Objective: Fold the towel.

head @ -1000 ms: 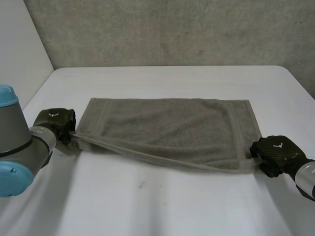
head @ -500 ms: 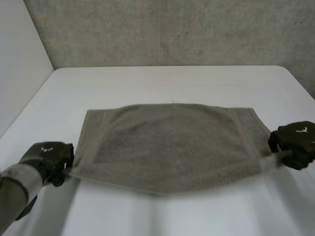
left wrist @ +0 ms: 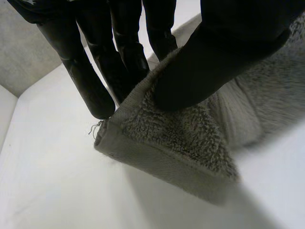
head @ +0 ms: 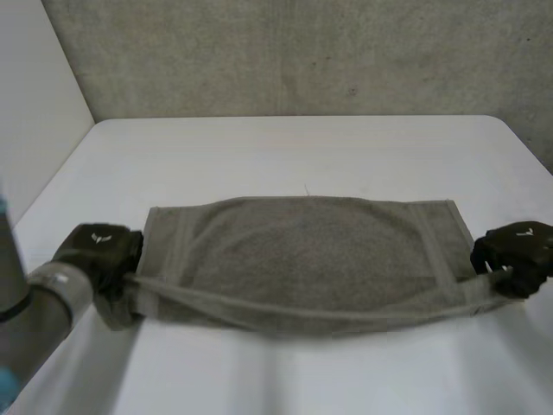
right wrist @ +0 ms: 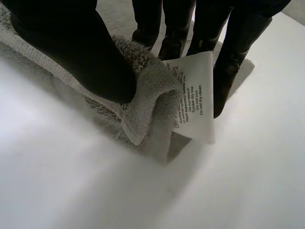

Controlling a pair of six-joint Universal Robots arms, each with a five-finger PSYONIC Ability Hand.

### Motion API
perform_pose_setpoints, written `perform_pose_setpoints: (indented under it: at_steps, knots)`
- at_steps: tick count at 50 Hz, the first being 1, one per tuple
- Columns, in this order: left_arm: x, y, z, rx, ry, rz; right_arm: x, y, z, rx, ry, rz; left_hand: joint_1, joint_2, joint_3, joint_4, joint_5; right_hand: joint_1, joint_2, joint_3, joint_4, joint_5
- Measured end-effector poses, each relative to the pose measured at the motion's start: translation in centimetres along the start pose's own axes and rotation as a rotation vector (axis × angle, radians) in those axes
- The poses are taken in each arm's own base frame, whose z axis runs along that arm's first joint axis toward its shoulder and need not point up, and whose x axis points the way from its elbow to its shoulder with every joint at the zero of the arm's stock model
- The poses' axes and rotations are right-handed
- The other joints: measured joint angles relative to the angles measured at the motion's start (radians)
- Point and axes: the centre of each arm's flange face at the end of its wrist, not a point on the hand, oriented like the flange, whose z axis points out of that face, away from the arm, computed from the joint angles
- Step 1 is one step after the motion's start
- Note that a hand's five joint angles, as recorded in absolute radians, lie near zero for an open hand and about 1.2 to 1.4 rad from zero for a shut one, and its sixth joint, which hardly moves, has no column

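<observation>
Now, towel [head: 302, 259] pos.? (A)

Grey-brown terry towel, spread wide across the white tabletop [head: 302, 147], btwn the two hands. Far long edge lies flat. Near long edge is held up off the surface and sags in the middle. (B)

L hand [head: 99, 251], state? (A)

At the towel's near L corner. Per L wrist view: thumb presses the corner against the fingers [left wrist: 90, 71], i.e. a pinch grasp on the towel. Corner hangs just clear of the tabletop, shadow under it. Grey forearm enters from the near L side. (B)

R hand [head: 517, 251]? (A)

At the near R corner. Per R wrist view: thumb sits on top of the hem, fingers [right wrist: 233, 57] behind it, cloth bunched and clamped btwn them. White care label [right wrist: 193, 95] w/ printed text sticks out at that corner, touching the fingertips. (B)
</observation>
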Motion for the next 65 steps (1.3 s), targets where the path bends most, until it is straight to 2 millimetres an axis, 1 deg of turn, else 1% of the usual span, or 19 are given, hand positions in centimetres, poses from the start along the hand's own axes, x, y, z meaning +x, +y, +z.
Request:
perform_pose_setpoints:
  at_steps: [1,2,4,5,8,9,12,13,14,21,31,40,58,60,61,62,63,64,65]
  knots:
    - [0.0,0.0,0.0,0.000,0.000,0.000,0.0,0.0,0.0,0.000,0.000,0.000,0.000,0.000,0.000,0.000,0.000,0.000,0.000,0.000,0.000,0.000]
    - [0.0,-0.4,1.6,0.009,-0.002,-0.001,0.4,-0.3,1.4,0.012,0.004,0.024,0.000,0.000,0.000,0.000,0.000,0.000,0.000,0.007,0.000,0.000]
    - [0.0,-0.7,2.7,0.015,-0.002,-0.001,0.6,-0.6,2.1,0.021,0.009,0.035,0.000,0.000,0.000,0.000,0.000,0.000,0.000,0.009,0.000,0.000]
    - [0.1,-1.1,4.0,0.024,-0.002,-0.002,0.8,-0.9,3.0,0.032,0.018,0.050,0.000,0.000,0.000,0.000,0.000,0.000,0.000,0.010,0.000,0.000]
    - [0.2,-1.6,5.7,0.036,-0.002,-0.003,1.2,-1.4,4.3,0.053,0.034,0.069,0.000,0.000,0.000,0.000,0.000,0.000,0.000,0.010,0.000,0.000]
    - [0.3,-2.0,6.9,0.046,-0.003,-0.003,1.5,-1.9,5.2,0.073,0.049,0.081,0.000,0.000,0.000,0.000,0.000,0.000,0.000,0.010,0.000,0.001]
    - [0.4,-2.3,7.9,0.056,-0.004,-0.004,1.7,-2.3,6.0,0.089,0.063,0.091,0.000,0.000,0.000,0.000,0.000,0.000,0.005,0.013,0.000,0.001]
    - [0.4,-2.8,9.4,0.072,-0.007,-0.004,1.9,-2.7,6.6,0.106,0.076,0.097,0.000,0.000,0.000,0.000,0.000,0.000,0.010,0.013,0.000,0.003]
    - [0.5,-3.0,9.9,0.078,-0.009,-0.004,2.3,-3.3,7.5,0.133,0.099,0.106,0.000,0.000,0.000,0.000,0.000,0.000,0.010,0.013,0.000,0.002]
    - [0.6,-4.2,13.9,0.134,-0.025,-0.003,2.9,-5.1,10.3,0.224,0.176,0.107,0.000,0.000,0.000,0.000,0.000,0.000,0.010,0.013,0.001,0.005]
    - [0.8,-4.4,17.9,0.171,-0.067,-0.003,3.6,-5.7,13.1,0.276,0.263,0.087,0.000,0.000,0.000,0.000,0.000,0.000,0.010,0.013,0.004,0.005]
    - [1.0,-3.9,19.6,0.179,-0.080,0.000,4.2,-5.0,14.5,0.255,0.304,0.087,0.000,0.000,0.000,0.000,0.000,0.000,0.010,0.013,0.004,0.005]
    - [1.3,-3.9,20.3,0.194,-0.072,-0.002,4.2,-5.3,14.9,0.250,0.311,0.079,0.000,0.000,0.001,0.000,0.000,-0.003,0.008,0.015,0.003,0.004]
    - [1.3,-4.0,20.3,0.198,-0.073,-0.003,4.1,-5.3,14.7,0.237,0.309,0.075,-0.015,-0.073,-0.055,-0.056,-0.039,-0.198,-0.152,-0.143,-0.169,-0.127]
    - [1.3,-4.1,20.3,0.204,-0.074,-0.003,4.1,-5.3,14.6,0.226,0.309,0.069,-0.299,-0.360,-0.334,-0.337,-0.321,-0.378,-0.308,-0.302,-0.327,-0.271]
    - [1.3,-4.1,20.3,0.204,-0.074,-0.003,4.1,-5.3,14.6,0.226,0.309,0.069,-0.299,-0.360,-0.334,-0.337,-0.321,-0.378,-0.308,-0.302,-0.327,-0.271]
    - [1.3,-4.1,20.3,0.209,-0.075,-0.003,4.1,-5.4,14.4,0.215,0.313,0.062,-0.344,-0.406,-0.402,-0.407,-0.365,-0.570,-0.509,-0.505,-0.510,-0.446]
    - [1.3,-4.2,20.3,0.214,-0.076,-0.003,4.2,-5.4,14.2,0.206,0.319,0.054,-0.563,-0.613,-0.611,-0.615,-0.602,-0.770,-0.698,-0.677,-0.701,-0.635]
    - [1.4,-4.3,20.3,0.219,-0.077,-0.002,4.2,-5.5,14.1,0.201,0.324,0.049,-0.633,-0.694,-0.693,-0.679,-0.665,-0.906,-0.810,-0.805,-0.816,-0.754]
